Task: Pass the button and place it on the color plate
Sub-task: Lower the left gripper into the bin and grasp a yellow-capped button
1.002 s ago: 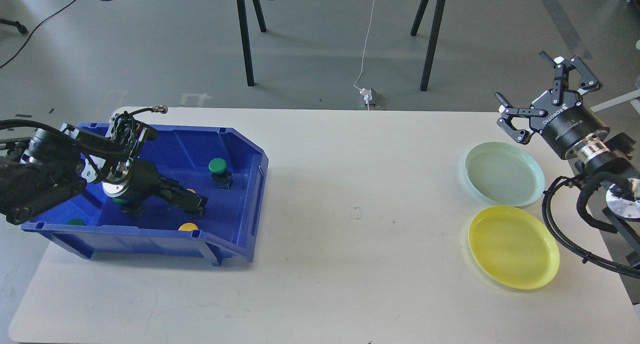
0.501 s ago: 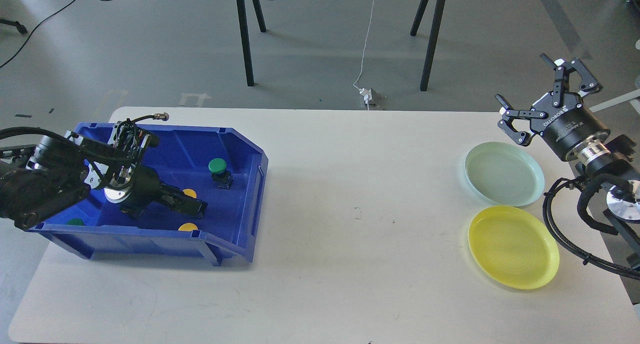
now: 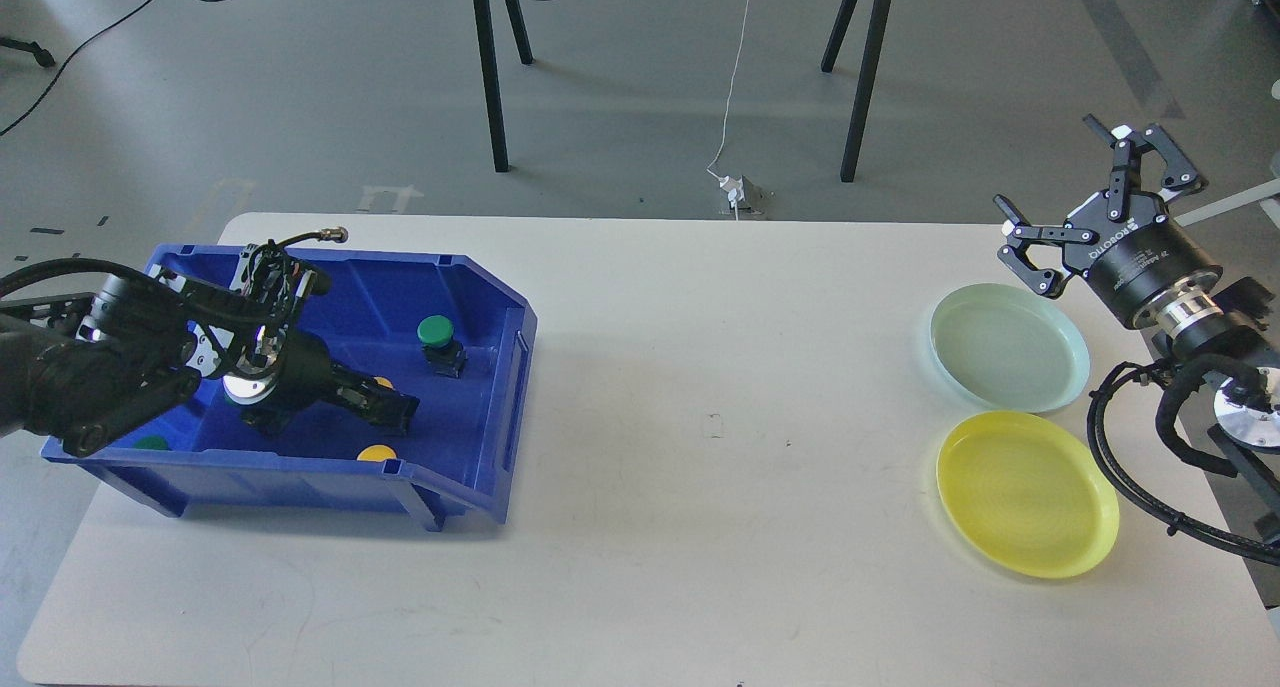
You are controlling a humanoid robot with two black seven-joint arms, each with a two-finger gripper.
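Note:
A blue bin on the table's left holds several buttons: a green button on a black base, a yellow button by the front wall, another yellow button mostly hidden behind my left gripper, and a green button at the front left. My left gripper is low inside the bin beside the hidden yellow button; its dark fingers cannot be told apart. My right gripper is open and empty, held above the far right edge behind a pale green plate. A yellow plate lies nearer.
The white table spans the view, bare between bin and plates. The bin's open sloped end faces right. Black stand legs and a white cable are on the floor beyond the table.
My left arm has shifted slightly down and right inside the bin, with its gripper staying low near the yellow button. My right gripper has barely moved.

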